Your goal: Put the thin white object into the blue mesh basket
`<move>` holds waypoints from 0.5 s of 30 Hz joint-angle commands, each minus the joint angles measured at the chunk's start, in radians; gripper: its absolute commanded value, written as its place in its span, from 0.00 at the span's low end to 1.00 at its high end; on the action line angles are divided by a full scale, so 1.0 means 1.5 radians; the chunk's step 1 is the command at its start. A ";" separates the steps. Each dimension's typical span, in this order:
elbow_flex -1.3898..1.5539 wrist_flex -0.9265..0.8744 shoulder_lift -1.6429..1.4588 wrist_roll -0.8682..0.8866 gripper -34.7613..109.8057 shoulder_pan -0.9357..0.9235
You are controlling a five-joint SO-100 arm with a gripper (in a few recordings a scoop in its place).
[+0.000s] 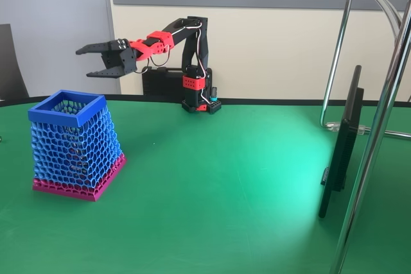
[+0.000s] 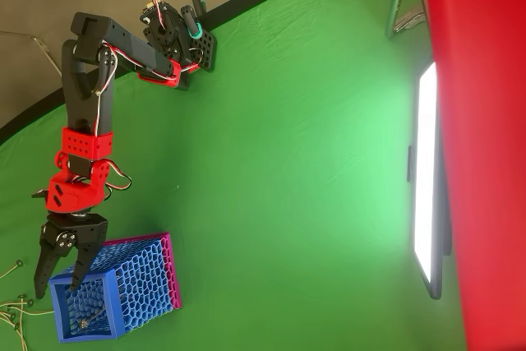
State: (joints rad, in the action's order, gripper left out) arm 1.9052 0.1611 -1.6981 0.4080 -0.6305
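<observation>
Cannot make out the thin white object, perhaps already inside the blue mesh basket (image 1: 74, 142) (mesh too busy to tell), with the gripper (image 1: 92, 61) hanging above its rim, jaws spread and holding nothing.

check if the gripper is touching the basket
Apart. The fixed view shows the open gripper hanging in the air above the basket, with bare wall plainly between them.

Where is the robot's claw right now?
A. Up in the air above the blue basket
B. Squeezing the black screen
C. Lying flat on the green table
A: the gripper hangs open above the blue mesh basket, touching nothing.
</observation>
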 commanded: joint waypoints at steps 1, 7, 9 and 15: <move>0.018 0.016 -0.058 -0.008 0.43 -0.004; 0.083 0.004 -0.125 -0.052 0.42 0.031; 0.108 0.004 -0.147 -0.070 0.41 0.042; 0.205 -0.017 -0.223 -0.182 0.42 0.108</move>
State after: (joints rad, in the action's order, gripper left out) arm 2.1844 0.1411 -1.9620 0.1917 -0.5001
